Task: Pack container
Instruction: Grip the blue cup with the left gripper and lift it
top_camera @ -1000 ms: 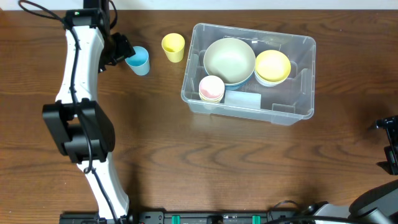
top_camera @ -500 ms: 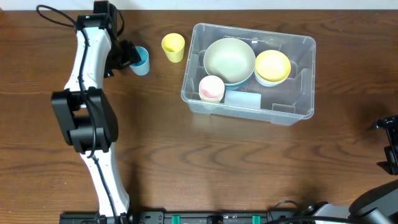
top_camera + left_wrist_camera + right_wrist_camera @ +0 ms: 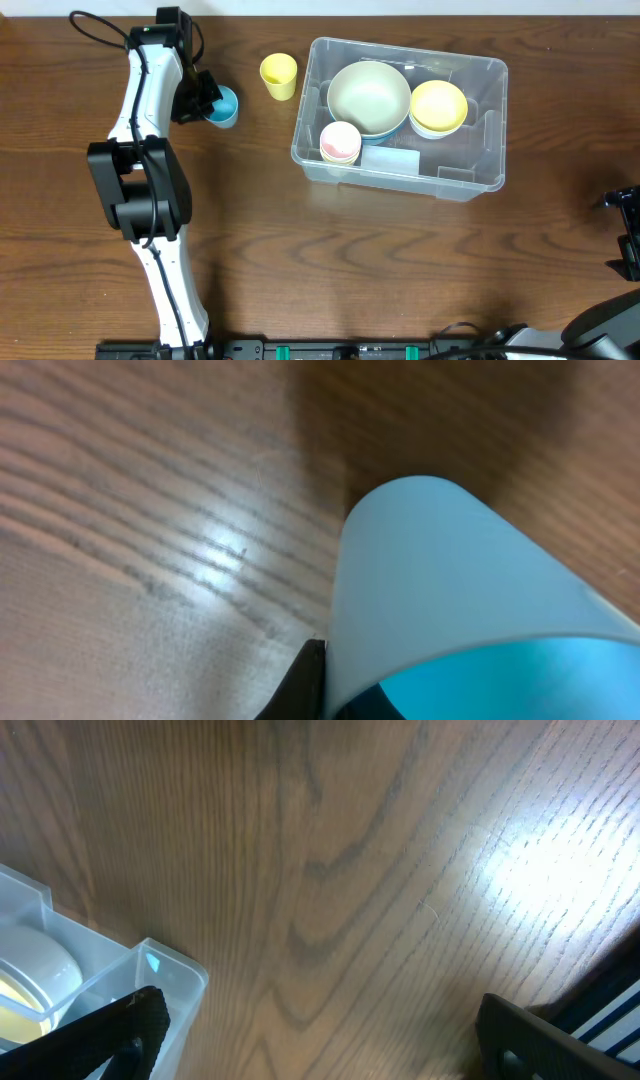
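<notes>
The container (image 3: 470, 184), a large clear bin, stands right of centre and holds a pale green bowl (image 3: 369, 95), a yellow bowl (image 3: 438, 106) and a pink cup (image 3: 340, 141). To its left on the table are a yellow cup (image 3: 279, 75) and a blue cup (image 3: 224, 105). My left gripper (image 3: 205, 98) is shut on the blue cup's wall. In the left wrist view the blue cup (image 3: 450, 580) fills the lower right, with one dark finger (image 3: 308, 685) pressed against its outside. My right gripper (image 3: 625, 235) stands open at the table's far right edge, holding nothing.
A pale rectangular piece (image 3: 390, 158) lies in the container's front part. The right wrist view shows a container corner (image 3: 160, 970) beside my right gripper (image 3: 320, 1040) and bare wood between the fingers. Cables trail at the back left (image 3: 95, 25).
The left gripper has shut on the blue cup's wall. The cup now looks tipped towards the gripper. The right arm has not moved.
</notes>
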You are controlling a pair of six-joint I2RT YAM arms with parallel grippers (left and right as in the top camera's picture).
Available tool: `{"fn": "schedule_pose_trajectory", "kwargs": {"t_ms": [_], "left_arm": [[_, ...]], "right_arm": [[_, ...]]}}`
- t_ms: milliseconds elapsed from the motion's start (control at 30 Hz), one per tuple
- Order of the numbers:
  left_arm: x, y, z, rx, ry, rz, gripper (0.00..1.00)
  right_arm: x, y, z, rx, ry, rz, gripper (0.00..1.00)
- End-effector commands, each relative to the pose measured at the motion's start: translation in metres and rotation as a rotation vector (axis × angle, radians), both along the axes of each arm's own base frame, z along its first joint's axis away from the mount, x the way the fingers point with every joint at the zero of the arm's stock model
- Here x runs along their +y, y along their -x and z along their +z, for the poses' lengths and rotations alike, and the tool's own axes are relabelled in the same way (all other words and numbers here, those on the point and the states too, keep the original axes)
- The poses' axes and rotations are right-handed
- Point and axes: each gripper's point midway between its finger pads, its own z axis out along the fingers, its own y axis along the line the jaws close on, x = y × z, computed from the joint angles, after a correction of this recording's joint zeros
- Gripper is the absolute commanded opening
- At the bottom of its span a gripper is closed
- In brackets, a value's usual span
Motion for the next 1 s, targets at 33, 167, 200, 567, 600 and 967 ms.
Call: {"fn": "schedule_pose_trajectory", "kwargs": {"t_ms": [33, 167, 200, 567, 600, 967], "left_arm": [[0.006, -0.003, 0.043, -0.090, -0.024, 0.006, 0.06], [0.000, -0.001, 0.111, -0.246, -0.004, 0.000, 0.06], [-0.006, 0.002, 0.133, -0.294, 0.016, -0.009, 0.06], [-0.159, 0.075, 0.276, -0.620, 0.169, -0.423, 0.06], [-0.177, 0.082, 0.276, -0.616, 0.176, -0.469, 0.06], [-0.302, 0.133, 0.203, -0.414, 0.122, -0.788, 0.06]], "right_arm": [[0.000, 0.000, 0.005, -0.012, 0.008, -0.018, 0.99], [0.000, 0.000, 0.005, -0.012, 0.008, -0.018, 0.99], [0.000, 0.000, 0.005, -0.012, 0.008, -0.018, 0.99], [0.000, 0.000, 0.005, -0.012, 0.008, -0.018, 0.99], [0.000, 0.000, 0.005, -0.012, 0.008, -0.018, 0.99], [0.000, 0.000, 0.005, -0.012, 0.008, -0.018, 0.99]]}}
